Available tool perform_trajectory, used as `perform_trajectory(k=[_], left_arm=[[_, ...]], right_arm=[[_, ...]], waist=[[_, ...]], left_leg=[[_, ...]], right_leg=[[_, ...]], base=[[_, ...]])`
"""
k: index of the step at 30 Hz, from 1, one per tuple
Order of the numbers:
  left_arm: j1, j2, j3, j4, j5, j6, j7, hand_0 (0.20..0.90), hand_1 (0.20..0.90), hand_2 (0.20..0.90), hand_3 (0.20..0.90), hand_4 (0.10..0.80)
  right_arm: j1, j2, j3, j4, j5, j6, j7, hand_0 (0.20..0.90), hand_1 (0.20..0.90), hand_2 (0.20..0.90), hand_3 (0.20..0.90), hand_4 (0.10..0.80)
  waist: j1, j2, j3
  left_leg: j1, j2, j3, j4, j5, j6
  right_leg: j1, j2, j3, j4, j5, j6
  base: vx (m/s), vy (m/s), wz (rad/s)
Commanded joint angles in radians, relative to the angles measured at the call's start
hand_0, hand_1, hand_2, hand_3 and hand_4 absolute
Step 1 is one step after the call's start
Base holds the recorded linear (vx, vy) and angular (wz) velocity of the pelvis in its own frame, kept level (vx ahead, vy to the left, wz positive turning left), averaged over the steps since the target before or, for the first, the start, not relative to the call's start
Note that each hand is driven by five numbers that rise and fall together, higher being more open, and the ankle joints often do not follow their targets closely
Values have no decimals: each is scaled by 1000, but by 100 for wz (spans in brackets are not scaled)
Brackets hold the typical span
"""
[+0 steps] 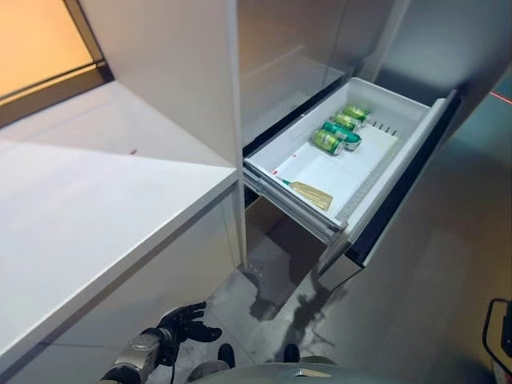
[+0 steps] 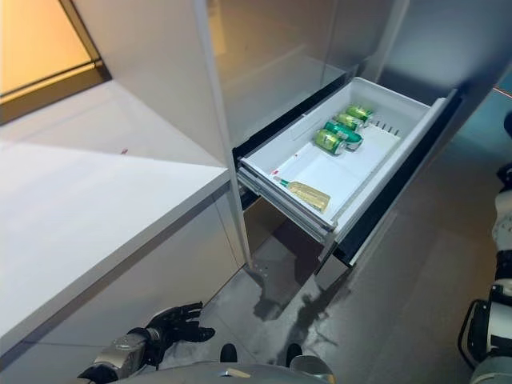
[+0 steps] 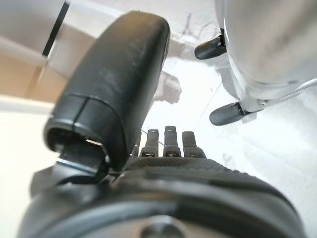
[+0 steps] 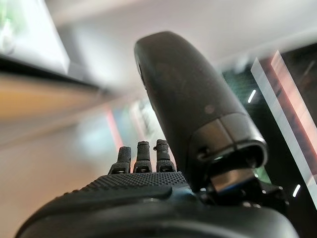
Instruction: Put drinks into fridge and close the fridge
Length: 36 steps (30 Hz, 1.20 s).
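Observation:
The fridge's white drawer (image 1: 280,152) stands pulled out at the right of the white counter. Green cans (image 1: 339,130) lie side by side at its far end; they also show in the right eye view (image 2: 339,129). My left hand (image 1: 180,322) hangs low by the counter's front, near the floor, with fingers relaxed and empty; its own wrist view (image 3: 163,144) shows the fingers straight with nothing held. My right hand (image 4: 143,153) shows straight fingers and thumb, holding nothing.
A pale yellow bottle (image 1: 311,194) lies at the near end of the drawer. The dark drawer front (image 1: 408,176) juts out to the right. The white counter (image 1: 88,208) spreads at the left. Grey floor lies below the drawer.

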Motion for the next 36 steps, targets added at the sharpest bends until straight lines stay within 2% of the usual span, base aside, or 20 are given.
perform_trajectory(k=[1,4,6,18,21,31,36], left_arm=[[-4,25,-36,56,40,-25,-12,900,900,900,900,800],[-3,29,-37,54,50,-20,-4,900,900,900,900,800],[-14,31,-48,35,37,-18,16,900,900,900,900,800],[-14,10,-62,-43,-6,-44,95,900,900,900,900,800],[2,8,-48,-48,-13,-55,119,900,900,900,900,800],[37,1,-11,-72,-42,-72,129,900,900,900,900,800],[42,0,-15,-75,-48,-81,122,900,900,900,900,800]], right_arm=[[-45,-11,2,-45,21,-95,45,900,900,900,900,800],[-21,4,-1,-38,42,-87,70,900,900,900,900,800],[-22,8,3,-33,66,-102,83,900,900,900,900,800],[-110,12,57,42,123,-80,138,900,900,900,900,800],[-130,21,80,61,127,-66,206,900,900,900,900,800],[-190,71,170,-15,98,-60,429,900,900,900,900,800],[-247,79,226,-36,61,-53,465,900,900,900,900,800]], waist=[[46,-22,-55],[51,-21,-30],[68,-23,13],[128,-5,145],[144,0,172],[174,9,219],[189,13,232]], left_leg=[[-54,-48,13,187,-221,63],[-80,-49,7,249,-247,79],[-146,-58,-11,359,-285,92],[-363,-105,-64,664,-382,114],[-400,-112,-78,737,-406,115],[-423,-120,-110,740,-385,109],[-423,-123,-121,716,-363,104]], right_leg=[[-99,-2,-8,225,-134,20],[-135,-13,-18,324,-166,7],[-175,-29,-31,404,-199,-16],[-330,-64,-86,689,-305,-90],[-360,-73,-96,764,-332,-109],[-392,-73,-100,813,-344,-121],[-395,-75,-106,808,-337,-118]], base=[[66,-46,-9],[37,-57,1],[-37,-76,17],[-49,-13,25],[7,17,23],[17,27,6],[13,36,1]])
